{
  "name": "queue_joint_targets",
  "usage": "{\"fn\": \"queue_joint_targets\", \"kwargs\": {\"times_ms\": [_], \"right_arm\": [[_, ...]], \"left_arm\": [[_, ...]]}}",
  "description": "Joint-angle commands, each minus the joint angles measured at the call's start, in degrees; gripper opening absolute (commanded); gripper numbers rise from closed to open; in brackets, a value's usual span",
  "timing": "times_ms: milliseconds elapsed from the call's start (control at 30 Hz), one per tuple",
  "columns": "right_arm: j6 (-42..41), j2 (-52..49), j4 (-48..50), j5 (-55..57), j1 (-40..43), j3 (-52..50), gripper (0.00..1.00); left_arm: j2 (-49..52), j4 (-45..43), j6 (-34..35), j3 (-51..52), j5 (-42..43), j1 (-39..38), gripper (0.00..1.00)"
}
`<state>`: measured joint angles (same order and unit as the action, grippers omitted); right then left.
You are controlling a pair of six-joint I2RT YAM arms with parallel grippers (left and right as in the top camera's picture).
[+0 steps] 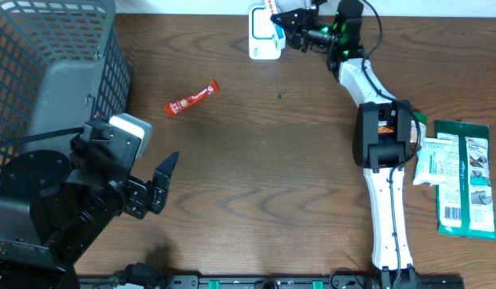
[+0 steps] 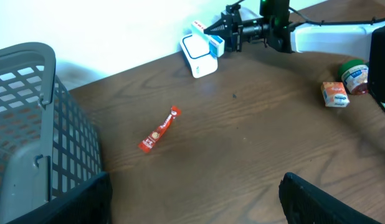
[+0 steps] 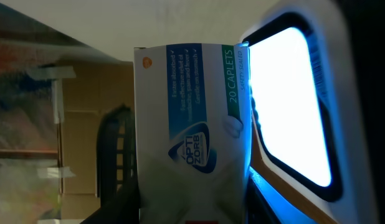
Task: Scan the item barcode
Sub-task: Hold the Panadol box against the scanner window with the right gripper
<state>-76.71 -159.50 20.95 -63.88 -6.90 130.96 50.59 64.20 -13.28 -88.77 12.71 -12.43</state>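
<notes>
Right wrist view is showing the caplet box (image 3: 186,124) clamped in the right gripper (image 1: 290,22), touching the scanner (image 3: 286,99) and needing its barcode turning squarely toward the glowing window, while the left gripper (image 1: 158,189) is idling wide-jawed, well away from the scanner.

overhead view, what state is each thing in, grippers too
white and blue caplet box, held up beside the scanner window
white barcode scanner, upright, window lit
right gripper, shut on the box
left gripper, open, empty
red sachet, lying flat, apart from both grippers
grey mesh basket, upright
</notes>
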Motion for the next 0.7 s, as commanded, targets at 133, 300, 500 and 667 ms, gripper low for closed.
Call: {"fn": "queue_joint_targets", "kwargs": {"times_ms": [133,300,500,667], "right_arm": [[2.21,-0.92,4.13,-4.31,-0.55,0.50,0.01],[-6.80,0.46,29.46,-13.53,-0.26,0.68,0.01],[-9.75,4.44,37.73,-14.03,-0.98,0.68,0.01],[-4.39,4.61,29.68,-11.37,-2.80,0.68,0.01]], "left_arm": [[0.04,0.04,0.31,-0.33,-0.35,0.13,0.86],[0.04,0.04,0.31,-0.33,-0.35,0.13,0.86],[0.04,0.04,0.31,-0.33,-0.35,0.13,0.86],[0.04,0.07,0.31,-0.35,-0.35,0.13,0.86]]}}
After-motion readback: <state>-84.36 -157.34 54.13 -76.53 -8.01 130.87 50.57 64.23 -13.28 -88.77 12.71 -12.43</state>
